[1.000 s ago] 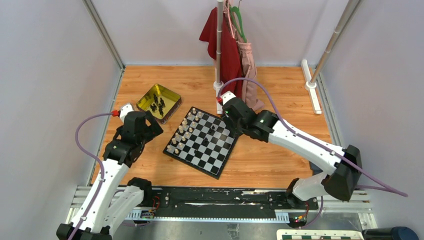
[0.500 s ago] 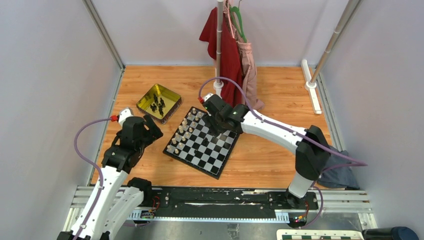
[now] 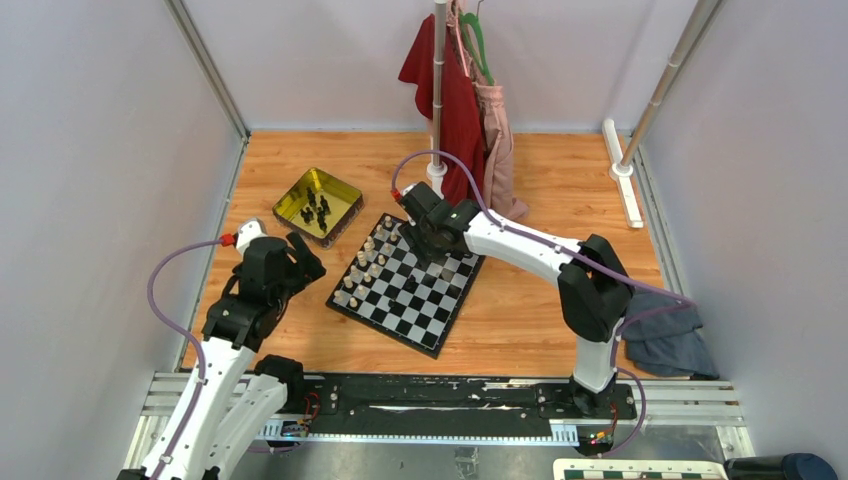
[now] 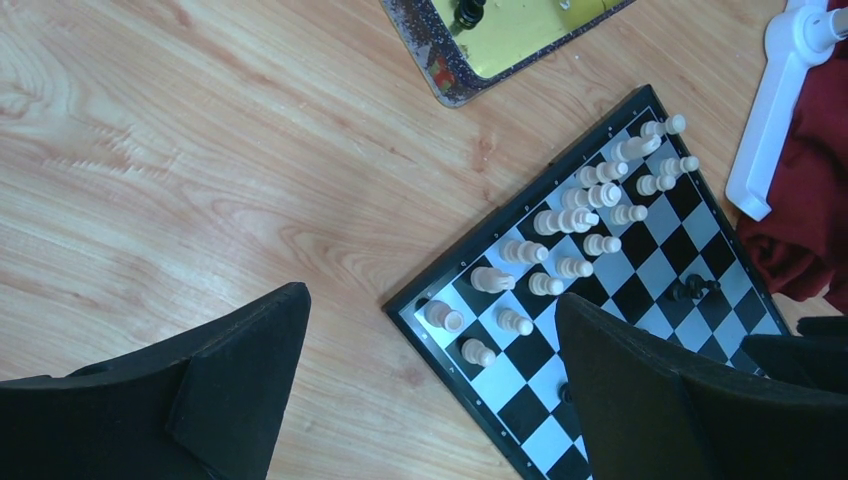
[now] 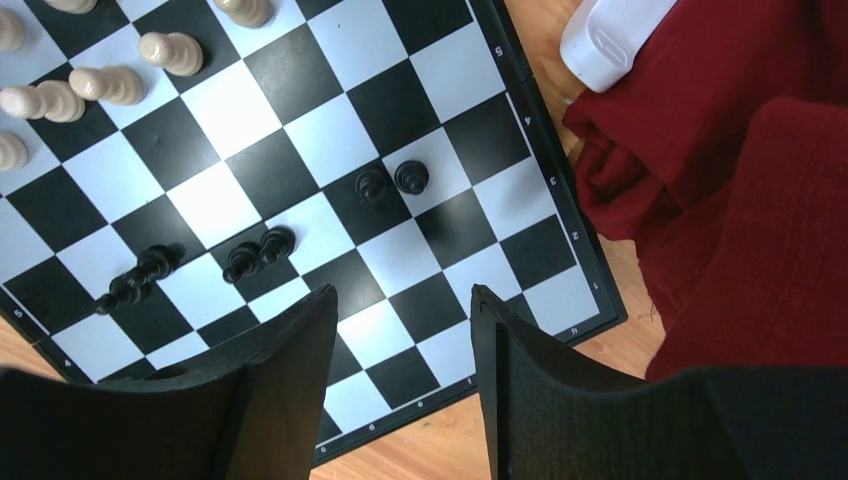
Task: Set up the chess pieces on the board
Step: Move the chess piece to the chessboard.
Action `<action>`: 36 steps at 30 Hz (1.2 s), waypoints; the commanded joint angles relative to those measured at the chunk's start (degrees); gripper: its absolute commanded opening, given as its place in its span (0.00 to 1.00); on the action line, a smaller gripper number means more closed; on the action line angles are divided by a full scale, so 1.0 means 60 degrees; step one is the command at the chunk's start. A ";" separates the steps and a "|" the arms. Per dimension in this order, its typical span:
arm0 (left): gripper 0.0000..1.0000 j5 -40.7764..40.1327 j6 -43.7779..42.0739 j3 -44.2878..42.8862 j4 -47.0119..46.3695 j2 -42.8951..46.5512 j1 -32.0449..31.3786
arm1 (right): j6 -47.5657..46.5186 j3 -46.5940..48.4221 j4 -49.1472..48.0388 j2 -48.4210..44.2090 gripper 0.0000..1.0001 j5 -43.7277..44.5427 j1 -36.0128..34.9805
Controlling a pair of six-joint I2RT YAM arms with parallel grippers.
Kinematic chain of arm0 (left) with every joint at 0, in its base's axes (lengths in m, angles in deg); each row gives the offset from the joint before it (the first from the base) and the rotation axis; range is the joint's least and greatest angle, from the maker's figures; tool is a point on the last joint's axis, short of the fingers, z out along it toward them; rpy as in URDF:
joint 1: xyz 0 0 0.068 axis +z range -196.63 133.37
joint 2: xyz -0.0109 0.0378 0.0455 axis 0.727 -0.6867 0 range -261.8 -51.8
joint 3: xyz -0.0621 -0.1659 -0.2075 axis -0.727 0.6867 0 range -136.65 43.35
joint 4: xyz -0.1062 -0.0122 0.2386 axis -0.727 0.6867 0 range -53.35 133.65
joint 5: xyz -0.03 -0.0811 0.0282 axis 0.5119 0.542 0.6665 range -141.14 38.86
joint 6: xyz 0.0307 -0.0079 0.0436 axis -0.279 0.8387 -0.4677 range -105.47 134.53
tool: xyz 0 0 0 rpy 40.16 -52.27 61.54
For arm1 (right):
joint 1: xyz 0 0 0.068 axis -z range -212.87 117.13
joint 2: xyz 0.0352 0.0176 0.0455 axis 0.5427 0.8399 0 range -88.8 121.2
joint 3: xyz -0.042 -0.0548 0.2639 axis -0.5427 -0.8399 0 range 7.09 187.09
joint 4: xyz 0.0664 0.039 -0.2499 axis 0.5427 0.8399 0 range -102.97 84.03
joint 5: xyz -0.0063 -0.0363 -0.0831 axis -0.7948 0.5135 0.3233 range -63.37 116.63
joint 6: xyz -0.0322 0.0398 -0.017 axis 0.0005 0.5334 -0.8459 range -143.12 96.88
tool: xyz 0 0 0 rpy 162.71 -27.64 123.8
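While both arms are held above a wooden table [image 3: 560, 180], a black-and-white chessboard [image 3: 420, 320] is seen lying at an angle near the middle of it. Cream pieces [image 3: 365, 265] are lined up in two rows along the board's left edge.

A few tiny black pieces [image 5: 411, 177] are scattered on squares toward the board's right side. Two are stood side by side on neighbouring squares, and others are gathered in two small clusters nearer the middle. Whether those are upright or toppled cannot be told. More black pieces are held in a gold tin tray [image 3: 296, 188], which is placed just beyond the board's far left corner.

The right gripper [image 5: 402, 300] is held over the board's right half, close to the black pieces. Its jaws are spread apart, with only chequered squares seen between them. The left gripper [image 4: 430, 296] is held over bare wood beside the board's left corner. Its jaws are spread wide, apart from every piece.

A red cloth [image 3: 455, 90] is hung on a pole behind the board, and the pole's white foot [image 5: 610, 30] is set just off the board's far corner.
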 commanded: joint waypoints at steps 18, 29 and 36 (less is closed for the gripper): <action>1.00 -0.0110 -0.0349 0.0070 -0.0368 -0.0066 0.0078 | 0.0109 0.0776 -0.0297 0.1179 0.54 -0.0715 0.0718; 1.00 -0.0322 -0.0591 -0.0026 -0.0377 -0.0079 0.0078 | 0.0132 0.1150 -0.0310 0.1662 0.52 -0.0957 0.0867; 1.00 -0.0366 -0.0646 -0.0010 -0.0501 -0.0131 0.0077 | 0.0148 0.1289 -0.0310 0.1870 0.50 -0.1016 0.0923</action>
